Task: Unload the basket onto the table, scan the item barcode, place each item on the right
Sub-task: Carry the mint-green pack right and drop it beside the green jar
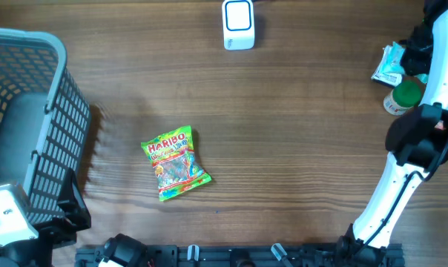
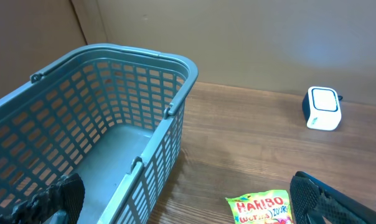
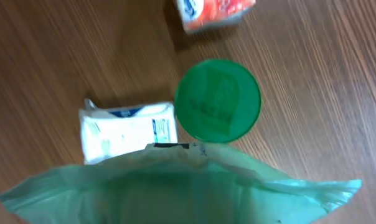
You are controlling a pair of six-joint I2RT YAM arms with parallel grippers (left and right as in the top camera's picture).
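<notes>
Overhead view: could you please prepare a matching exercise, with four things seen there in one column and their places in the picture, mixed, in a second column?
Things:
1. blue-grey basket
2. Haribo bag
3. white scanner
4. pale green packet

Places:
A. top edge, middle
B. right edge, upper part
C. left edge
D. near the centre of the table

Right pairs: 1-C, 2-D, 3-A, 4-B.
</notes>
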